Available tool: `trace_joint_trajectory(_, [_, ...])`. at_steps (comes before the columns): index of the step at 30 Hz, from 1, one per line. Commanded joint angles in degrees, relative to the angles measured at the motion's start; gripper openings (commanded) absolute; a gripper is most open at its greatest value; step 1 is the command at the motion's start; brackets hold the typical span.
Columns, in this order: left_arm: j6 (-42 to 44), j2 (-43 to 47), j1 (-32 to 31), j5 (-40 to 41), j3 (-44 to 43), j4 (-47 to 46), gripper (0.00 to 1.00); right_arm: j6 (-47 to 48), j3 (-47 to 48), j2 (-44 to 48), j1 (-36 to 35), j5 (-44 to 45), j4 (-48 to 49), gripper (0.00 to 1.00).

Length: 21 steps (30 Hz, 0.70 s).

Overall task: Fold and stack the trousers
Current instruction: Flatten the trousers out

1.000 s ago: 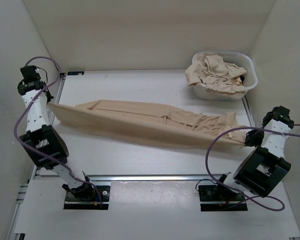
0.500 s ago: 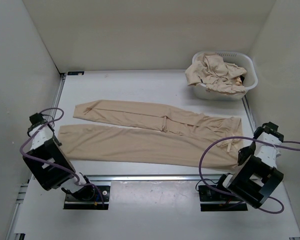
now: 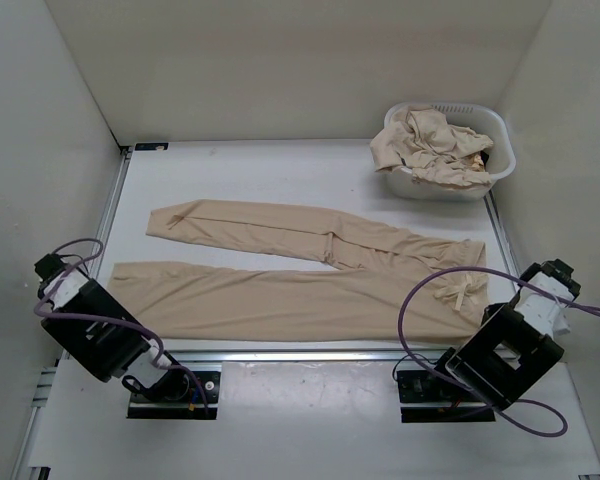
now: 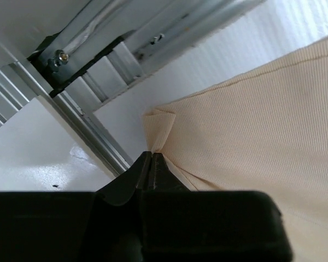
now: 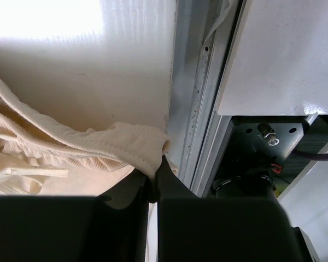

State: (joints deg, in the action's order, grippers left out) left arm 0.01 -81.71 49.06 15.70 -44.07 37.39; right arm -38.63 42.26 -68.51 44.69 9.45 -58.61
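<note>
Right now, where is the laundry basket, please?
In the top view, the laundry basket sits at the table's far right corner, beyond the spread trousers.

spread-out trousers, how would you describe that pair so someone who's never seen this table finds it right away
On the white table, look in front of the laundry basket in the far right corner. The spread-out trousers lie flat, legs apart pointing left, waist right; the other trousers are crumpled in the basket.

The trousers (image 4: 262, 120) were soft, finely ribbed matt cloth; the rail (image 4: 93, 60) was bare brushed metal; my left gripper (image 4: 151, 159) was smooth black plastic.
</note>
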Motion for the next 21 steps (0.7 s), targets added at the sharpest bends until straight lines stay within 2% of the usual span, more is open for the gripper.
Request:
trace_joint_trajectory(1, [-0.01, 1.38, 1.74, 0.73, -1.1, -2.14, 0.14, -1.27, 1.07, -0.83, 0.84, -0.14, -1.68, 0.0])
trace_joint_trajectory(2, [-0.01, 1.38, 1.74, 0.73, -0.32, -2.14, 0.14, -1.27, 1.07, -1.36, 0.84, 0.47, -1.68, 0.04])
trace_joint_trajectory(4, [-0.01, 2.08, 1.74, 0.12, 0.56, -2.14, 0.35, -1.27, 1.77, -1.36, 0.84, 1.35, -1.68, 0.33])
trace_joint_trajectory(5, [-0.01, 2.08, 1.74, -0.49, 1.09, -2.14, 0.44, -1.27, 2.47, -1.88, 0.84, 1.36, -2.21, 0.6])
trace_joint_trajectory(6, [-0.01, 2.08, 1.74, -0.5, 1.1, -1.53, 0.51, -1.27, 3.0, -1.89, 0.84, 2.14, -2.21, 0.69])
trace_joint_trajectory(7, [-0.01, 2.61, 1.74, -2.59, 0.14, -0.92, 0.64, -1.27, 4.05, -2.41, 0.84, 2.15, -2.21, 0.74])
trace_joint_trajectory(9, [-0.01, 2.61, 1.74, -5.23, -1.97, 2.58, 0.67, -0.05, 4.75, -2.42, 0.84, 2.15, -2.21, 0.79])
trace_joint_trajectory(12, [-0.01, 2.61, -2.02, -9.89, -9.52, 7.77, 0.67, 0.66, 5.81, -3.64, -0.03, -0.83, -0.64, 0.79])
trace_joint_trajectory(14, [-0.01, 2.09, -7.03, -11.3, -16.17, 12.08, 0.67, 1.8, 7.39, -4.17, -4.14, -0.84, -0.11, 0.79])
trace_joint_trajectory(16, [-0.01, 1.3, -10.98, -11.84, -20.85, 14.28, 0.67, 1.81, 12.3, -5.57, -8.02, 1.61, -0.71, 0.77])
trace_joint_trajectory(17, [-0.01, -0.1, -14.92, -11.84, -25.4, 16.21, 0.67, 2.33, 14.32, -5.58, -11.69, 4.41, -1.41, 0.77])
trace_joint_trajectory(21, [-0.01, -7.39, -23.64, -13.16, -36.76, 18.95, 0.7, 1.63, 24.34, -9.61, -16.12, 6.37, -0.9, 0.7])
